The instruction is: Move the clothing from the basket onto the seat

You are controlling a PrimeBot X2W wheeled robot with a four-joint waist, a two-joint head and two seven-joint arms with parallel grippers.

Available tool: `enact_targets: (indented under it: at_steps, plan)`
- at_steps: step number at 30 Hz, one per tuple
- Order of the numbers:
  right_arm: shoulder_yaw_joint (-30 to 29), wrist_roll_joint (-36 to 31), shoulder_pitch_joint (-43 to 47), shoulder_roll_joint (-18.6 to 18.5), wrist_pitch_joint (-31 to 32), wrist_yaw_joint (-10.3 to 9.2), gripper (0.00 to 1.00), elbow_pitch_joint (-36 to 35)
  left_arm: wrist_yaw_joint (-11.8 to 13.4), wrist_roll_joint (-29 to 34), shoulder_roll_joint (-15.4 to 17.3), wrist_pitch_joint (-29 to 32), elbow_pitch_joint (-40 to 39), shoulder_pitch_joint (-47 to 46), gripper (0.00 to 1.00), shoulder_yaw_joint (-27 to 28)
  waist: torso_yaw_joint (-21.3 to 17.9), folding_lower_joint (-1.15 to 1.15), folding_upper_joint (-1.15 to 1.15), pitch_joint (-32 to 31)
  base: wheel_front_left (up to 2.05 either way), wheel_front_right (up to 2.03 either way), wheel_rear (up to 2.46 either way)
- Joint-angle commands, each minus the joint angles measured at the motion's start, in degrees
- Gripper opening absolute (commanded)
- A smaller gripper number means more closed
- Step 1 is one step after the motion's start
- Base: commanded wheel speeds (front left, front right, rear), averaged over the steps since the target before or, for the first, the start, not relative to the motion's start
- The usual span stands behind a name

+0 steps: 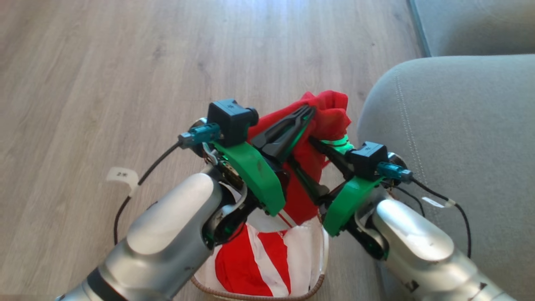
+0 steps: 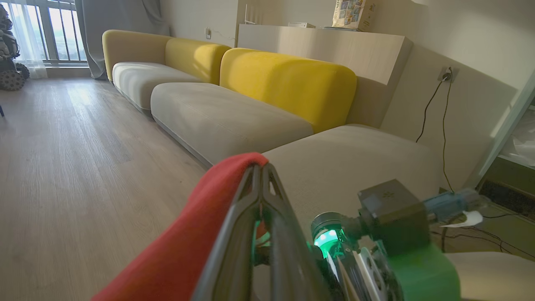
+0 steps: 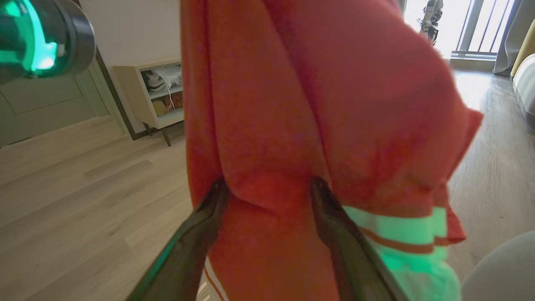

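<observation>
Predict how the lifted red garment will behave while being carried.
Probably floppy: the red garment bunches and drapes from the left gripper. Likely light: one fingertip pinch holds it up. Its tail may snag the basket.

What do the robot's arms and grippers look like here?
Both forearms are smooth silver shells. The left gripper and right gripper have long dark fingers on green mounts, each topped by a black camera box with a teal plug and black cable bearing a white tag.
</observation>
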Motion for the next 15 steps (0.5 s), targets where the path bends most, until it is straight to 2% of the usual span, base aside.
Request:
enact_targets:
  at_steps: [1, 6, 7, 8, 15]
  plan:
    - [0.46, 0.46, -2.54, 1.56, -0.37, -0.01, 1.00, -1.02, -0.27, -0.32, 0.28, 0.06, -2.31, -2.81, 0.00, 2.03, 0.50, 0.00, 0.00, -0.14, 0.00, 0.00, 0.00]
    - [1.83, 1.45, -4.50, 2.73, -0.37, -0.01, 1.00, 1.87, -0.36, -0.60, -0.25, 0.21, -2.53, -2.36, 0.00, 1.28, 1.47, 0.00, 0.00, -0.16, 0.00, 0.00, 0.00]
    - [2.12, 1.62, -4.93, 2.85, -0.37, -0.01, 0.57, 2.37, -0.37, -0.67, -0.31, 0.27, -2.53, -2.24, 0.00, 1.14, 1.61, 0.00, 0.00, -0.16, 0.00, 0.00, 0.00]
    - [2.21, 1.70, -5.39, 2.93, -0.37, -0.01, 0.00, 2.76, -0.37, -0.72, -0.35, 0.34, -2.52, -2.14, 0.00, 1.00, 1.75, 0.00, 0.00, -0.13, 0.00, 0.00, 0.00]
    - [1.68, 1.54, -6.13, 3.19, -0.37, -0.01, 0.00, 2.57, -0.21, -1.05, -0.14, 0.17, -1.83, -1.82, 0.00, 0.97, 2.24, 0.00, 0.00, -0.24, 0.00, 0.00, 0.00]
